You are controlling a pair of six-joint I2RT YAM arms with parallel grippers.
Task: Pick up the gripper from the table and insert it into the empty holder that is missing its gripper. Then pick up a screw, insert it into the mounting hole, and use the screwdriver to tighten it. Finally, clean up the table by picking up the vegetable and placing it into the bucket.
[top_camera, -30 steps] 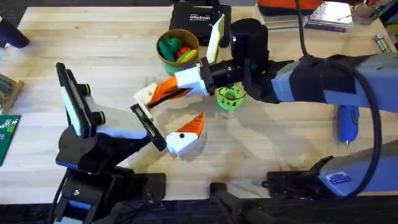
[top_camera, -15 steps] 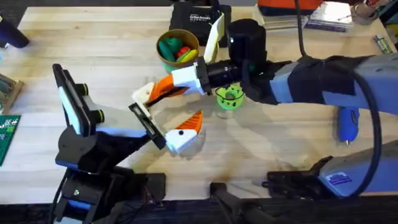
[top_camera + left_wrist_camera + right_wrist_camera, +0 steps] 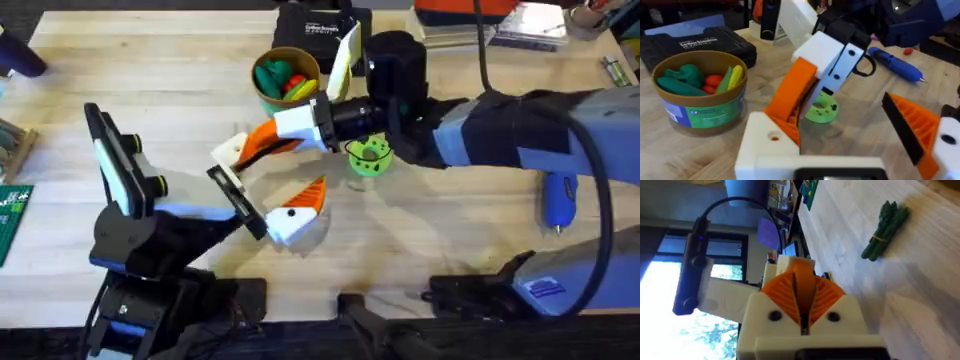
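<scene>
My right gripper (image 3: 262, 146) is shut on the orange wedge-shaped gripper (image 3: 802, 277) and holds it against the white empty holder (image 3: 231, 154) on my left arm. The left wrist view shows that orange piece (image 3: 792, 97) meeting the holder (image 3: 765, 145). My left gripper (image 3: 272, 180) stands open, its other finger (image 3: 312, 197) fitted with an orange tip. The dark-green vegetable (image 3: 885, 229) lies on the table (image 3: 150, 80). The bucket (image 3: 285, 78) stands behind with toy pieces in it. The blue screwdriver (image 3: 560, 198) lies at the right.
A bright green disc with holes (image 3: 370, 157) sits under the right arm. A black case (image 3: 320, 25) is at the back, behind the bucket. A green circuit board (image 3: 12, 215) lies at the left edge. Clutter lines the back right corner.
The right gripper with the orange piece has shifted slightly left and toward the back against the white holder. The left arm has also shifted a little to the left.
</scene>
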